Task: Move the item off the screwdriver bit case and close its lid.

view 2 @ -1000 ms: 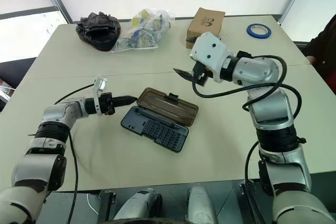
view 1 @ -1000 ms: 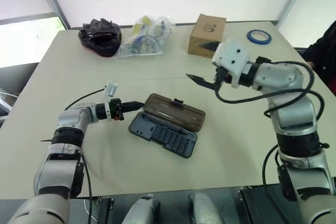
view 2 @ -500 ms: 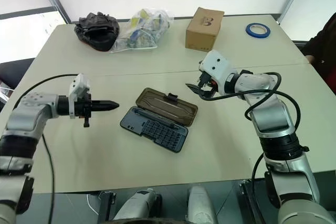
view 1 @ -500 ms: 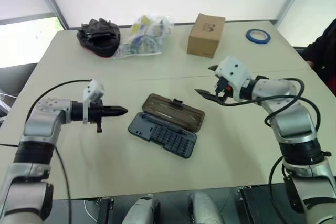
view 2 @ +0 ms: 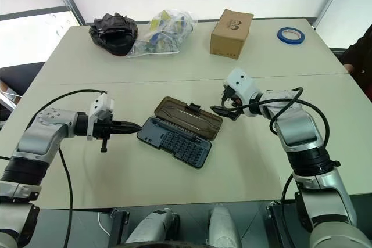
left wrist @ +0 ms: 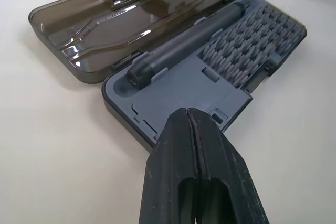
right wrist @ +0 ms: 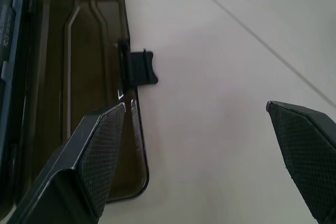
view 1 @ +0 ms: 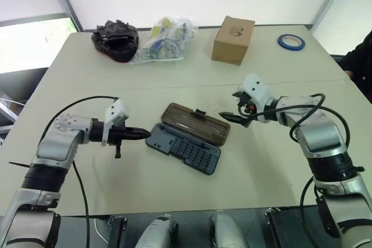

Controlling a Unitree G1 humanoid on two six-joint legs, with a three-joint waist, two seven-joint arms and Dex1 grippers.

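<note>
The screwdriver bit case [view 1: 185, 148] is found open between the pressed-together left gripper [view 1: 143, 134] and the spread right gripper [view 1: 233, 117].

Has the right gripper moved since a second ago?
Yes. The right gripper, jaws open, has dropped from up near the cardboard box to a little above the table beside the lid of the open case.

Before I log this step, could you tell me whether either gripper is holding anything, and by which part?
Nothing is held. The left gripper is shut on nothing beside the case; the right gripper is open by the lid.
</note>
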